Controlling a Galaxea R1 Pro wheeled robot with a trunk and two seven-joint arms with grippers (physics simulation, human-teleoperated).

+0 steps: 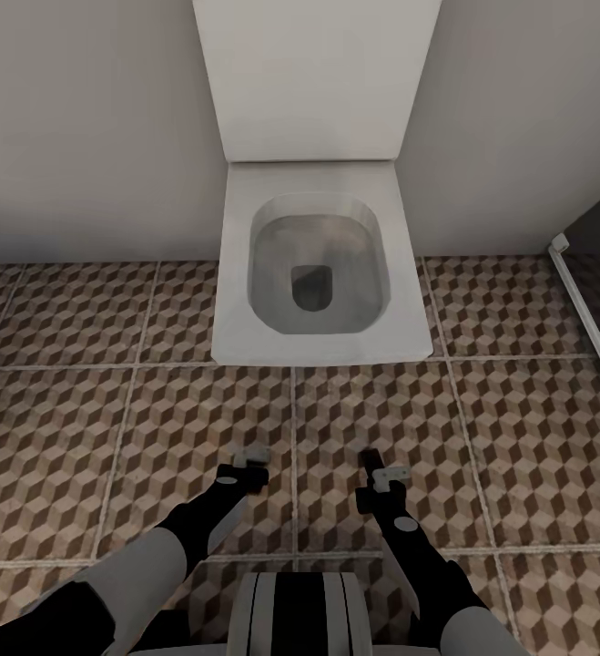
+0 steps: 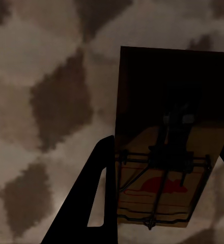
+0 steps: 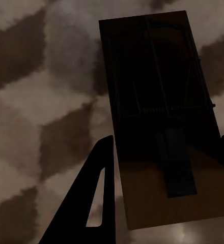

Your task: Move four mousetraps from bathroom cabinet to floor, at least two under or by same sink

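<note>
In the head view a white toilet (image 1: 318, 264) sits at top centre against a grey wall (image 1: 81, 128), lid up, bowl open. The cube-patterned floor (image 1: 136, 428) fills the lower half. Both arms reach forward at the bottom: the left gripper (image 1: 248, 454) lower left of centre, the right gripper (image 1: 383, 476) lower right of centre, each low over the tiles.

In the left wrist view, a mousetrap (image 2: 165, 168) stands between the dark fingers (image 2: 91, 203), clamped, its red mark and wire at the lower right.

In the right wrist view, a second trap (image 3: 160, 122) is likewise gripped between the fingers (image 3: 86, 203), filling the frame's right side above the tiles.
</note>
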